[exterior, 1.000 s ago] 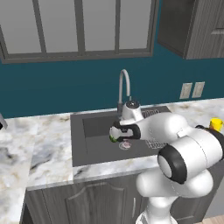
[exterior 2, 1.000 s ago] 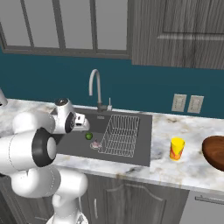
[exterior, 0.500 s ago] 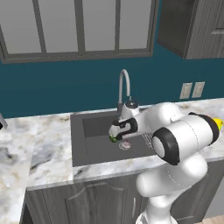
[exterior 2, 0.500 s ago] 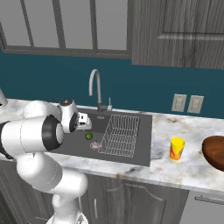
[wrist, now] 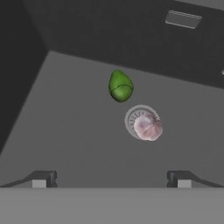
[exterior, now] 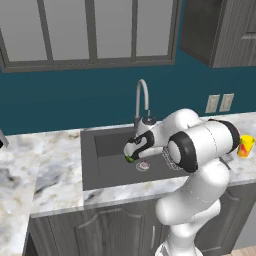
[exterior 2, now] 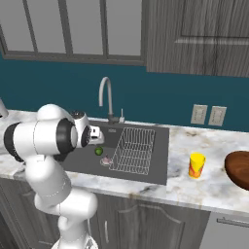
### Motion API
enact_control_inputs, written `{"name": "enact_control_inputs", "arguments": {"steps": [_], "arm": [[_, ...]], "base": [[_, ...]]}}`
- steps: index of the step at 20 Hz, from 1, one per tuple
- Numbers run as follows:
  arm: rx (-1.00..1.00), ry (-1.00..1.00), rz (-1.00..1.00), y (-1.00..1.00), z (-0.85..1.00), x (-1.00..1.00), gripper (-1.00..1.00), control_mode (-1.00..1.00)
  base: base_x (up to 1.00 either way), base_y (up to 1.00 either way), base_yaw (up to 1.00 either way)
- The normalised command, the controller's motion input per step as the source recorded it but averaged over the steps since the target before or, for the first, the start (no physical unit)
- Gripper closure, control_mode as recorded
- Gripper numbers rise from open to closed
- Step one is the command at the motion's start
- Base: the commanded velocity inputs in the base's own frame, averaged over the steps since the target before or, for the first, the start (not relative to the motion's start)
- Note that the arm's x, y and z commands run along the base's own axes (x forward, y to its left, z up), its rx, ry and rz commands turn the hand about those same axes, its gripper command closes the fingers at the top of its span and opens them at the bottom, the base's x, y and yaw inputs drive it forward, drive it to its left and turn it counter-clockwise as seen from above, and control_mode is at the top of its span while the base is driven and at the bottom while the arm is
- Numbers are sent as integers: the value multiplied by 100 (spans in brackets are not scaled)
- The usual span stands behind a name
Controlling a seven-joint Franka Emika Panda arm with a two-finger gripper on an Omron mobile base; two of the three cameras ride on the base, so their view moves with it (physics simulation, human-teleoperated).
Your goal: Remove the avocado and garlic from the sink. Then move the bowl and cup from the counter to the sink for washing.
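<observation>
Sink (exterior 2: 160,146): one avocado (wrist: 120,86), one garlic (wrist: 148,127); counter: one cup (exterior 2: 196,165)

A small glossy green avocado (wrist: 120,86) lies on the floor of the dark-grey rectangular sink (exterior 2: 158,168), just beside the round drain. A pale pinkish-white garlic bulb (wrist: 148,127) sits on that drain, close to the avocado but apart from it. On the marble worktop stand a bright-yellow cylindrical cup (exterior 2: 196,165), upright, and a wide reddish-brown bowl (exterior 2: 239,168) beyond it.
</observation>
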Motion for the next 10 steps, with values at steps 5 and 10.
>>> {"name": "enact_control_inputs", "arguments": {"steps": [5, 10], "arm": [[0, 0, 0, 0, -20, 23, -100, -100], [0, 0, 0, 3, -18, 27, -100, -100]], "base": [[0, 0, 0], [0, 0, 0]]}}
